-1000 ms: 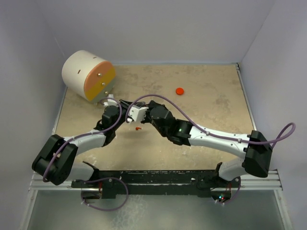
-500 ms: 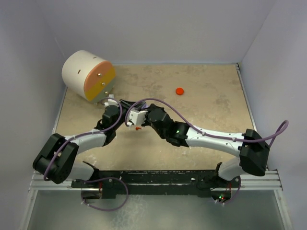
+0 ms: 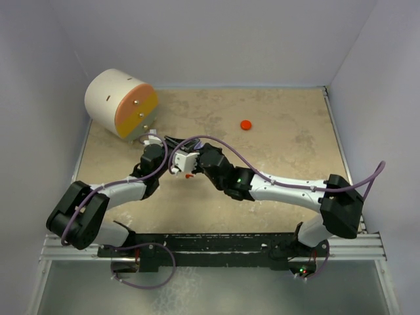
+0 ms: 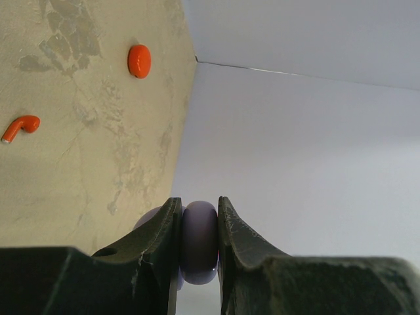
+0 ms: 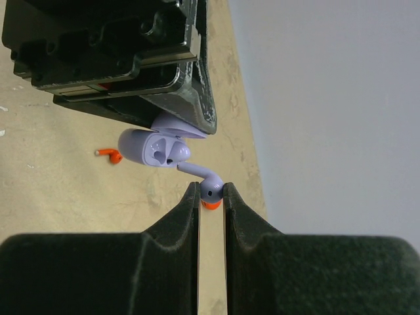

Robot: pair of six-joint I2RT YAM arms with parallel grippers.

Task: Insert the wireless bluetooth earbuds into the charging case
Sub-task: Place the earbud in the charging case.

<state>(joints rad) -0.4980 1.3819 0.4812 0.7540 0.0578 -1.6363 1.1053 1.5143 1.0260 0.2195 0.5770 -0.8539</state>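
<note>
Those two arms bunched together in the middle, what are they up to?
The left gripper is clamped on an open lavender charging case. The right gripper pinches a lavender earbud right beside it, stem pointing toward the case but not yet seated. A red earbud and a red disc lie on the table.

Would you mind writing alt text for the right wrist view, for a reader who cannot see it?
The right end effector pinches a lavender earbud by its head, the stem aimed at an open lavender case gripped by the black left end effector. A red earbud lies on the tan table beside the case.
</note>
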